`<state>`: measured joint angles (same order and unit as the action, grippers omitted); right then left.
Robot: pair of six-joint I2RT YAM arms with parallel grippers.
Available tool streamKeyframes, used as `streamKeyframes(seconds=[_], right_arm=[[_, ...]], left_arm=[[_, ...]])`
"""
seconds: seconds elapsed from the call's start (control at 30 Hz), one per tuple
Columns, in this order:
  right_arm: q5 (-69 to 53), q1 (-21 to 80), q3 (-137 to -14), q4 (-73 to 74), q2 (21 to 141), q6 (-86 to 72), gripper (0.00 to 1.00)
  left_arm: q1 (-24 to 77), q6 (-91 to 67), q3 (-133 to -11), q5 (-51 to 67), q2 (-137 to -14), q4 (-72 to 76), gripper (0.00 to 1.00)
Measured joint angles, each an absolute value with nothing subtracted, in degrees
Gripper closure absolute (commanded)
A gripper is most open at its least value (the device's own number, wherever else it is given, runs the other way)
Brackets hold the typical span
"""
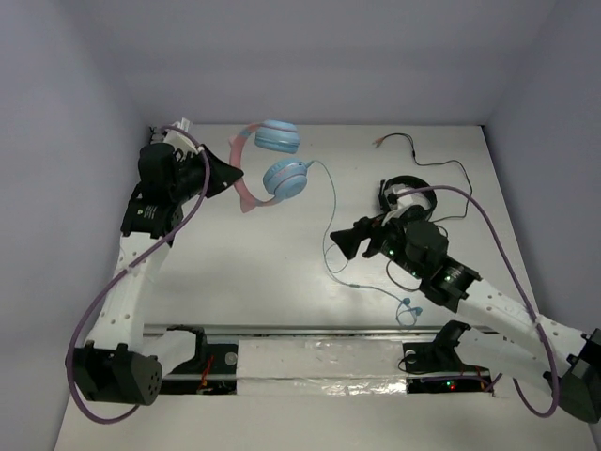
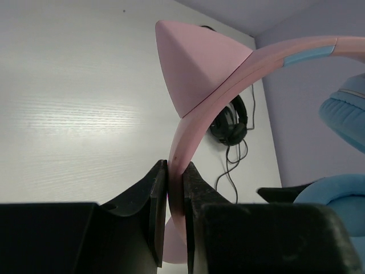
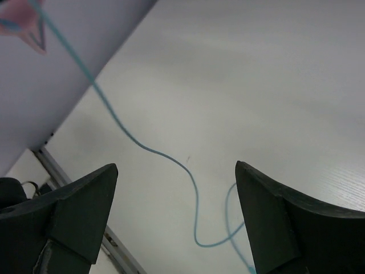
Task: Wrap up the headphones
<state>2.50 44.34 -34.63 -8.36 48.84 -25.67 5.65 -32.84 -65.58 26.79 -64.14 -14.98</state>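
Note:
The headphones [image 1: 282, 160] have two light-blue earcups and a pink headband [image 2: 191, 137] with a cat ear [image 2: 199, 63]. They are held up at the back left of the table. My left gripper [image 1: 228, 175] [image 2: 175, 171] is shut on the headband. The thin light-blue cable [image 1: 331, 235] [image 3: 120, 123] runs from an earcup down across the table to its plug end [image 1: 406, 306]. My right gripper [image 1: 346, 242] [image 3: 176, 165] hangs open over the cable's loose middle, with nothing held between its fingers.
Black headphones [image 1: 404, 193] [image 2: 231, 123] with a black cable [image 1: 427, 158] lie at the back right, just behind my right arm. A metal rail [image 1: 310, 331] runs along the near edge. Grey walls close in the table on the left, back and right.

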Motion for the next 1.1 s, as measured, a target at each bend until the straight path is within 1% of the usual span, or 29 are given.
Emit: streamKeyframes(seconds=[0.1,0.13,0.17,0.3,0.37,0.4,0.43,0.47,0.53,0.6,0.73,0.8,0.83,0.87,1.0,1.03,1.07,1.1], right_arm=[[-1.3,44.3,-34.7,-9.5,52.6,-23.6,0.13],[-2.8,44.3,-34.6,-10.7,53.5,-23.2,0.17],[-4.0,44.3,-34.4,-12.2,54.2,-22.9,0.19],[-7.2,44.3,-34.0,-18.4,56.5,-22.4,0.2],[-9.3,44.3,-34.1,-21.4,58.5,-22.2,0.22],[-10.2,44.3,-34.2,-22.5,59.7,-22.1,0.26],[-11.0,44.3,-34.3,-23.5,60.8,-22.0,0.37],[-11.5,44.3,-34.3,-24.7,61.8,-21.8,0.44],[-11.9,44.3,-34.3,-26.4,63.7,-21.7,0.61],[-11.6,44.3,-34.2,-28.2,64.8,-21.7,0.62],[-11.1,44.3,-33.7,-32.2,65.9,-21.8,0.54],[-11.2,44.3,-33.7,-34.0,66.8,-21.8,0.58],[-11.2,44.3,-33.6,-34.9,67.4,-21.9,0.65],[-11.4,44.2,-33.6,-35.4,67.9,-21.9,0.68],[-11.7,43.3,-32.8,-38.2,69.5,-22.7,0.66],[-11.8,42.7,-32.7,-39.0,70.0,-22.9,0.64],[-12.0,42.3,-32.6,-39.9,70.8,-23.2,0.64],[-12.2,42.0,-32.6,-40.5,71.5,-23.4,0.66]], left_arm=[[5.7,-32.8,-65.6,28.4,-60.9,-15.0,1.0],[5.7,-32.8,-65.6,29.1,-60.2,-15.0,1.0],[5.7,-32.8,-65.6,29.6,-59.7,-15.1,1.0],[6.1,-32.6,-65.6,31.5,-58.7,-16.0,1.0],[6.2,-32.6,-65.2,32.2,-58.5,-16.3,1.0],[6.2,-32.6,-65.1,32.5,-58.4,-16.7,1.0],[6.2,-32.6,-64.9,32.8,-58.3,-17.0,1.0],[6.2,-32.6,-64.8,32.9,-58.3,-17.1,1.0],[6.2,-32.7,-64.7,33.7,-58.2,-17.6,1.0],[6.2,-33.2,-64.7,34.8,-58.2,-17.6,1.0],[6.2,-35.5,-64.8,37.5,-58.2,-16.9,1.0],[6.2,-36.9,-65.6,38.8,-58.2,-16.4,1.0],[6.2,-37.7,-66.2,39.4,-58.2,-16.0,1.0],[6.2,-38.5,-67.1,40.0,-58.3,-15.6,1.0],[6.2,-41.2,-70.5,42.3,-58.3,-12.9,1.0],[6.2,-41.8,-70.9,42.9,-58.3,-11.9,1.0],[6.2,-42.5,-71.2,43.4,-58.2,-11.1,1.0],[6.2,-43.0,-71.3,43.8,-58.2,-10.5,1.0]])
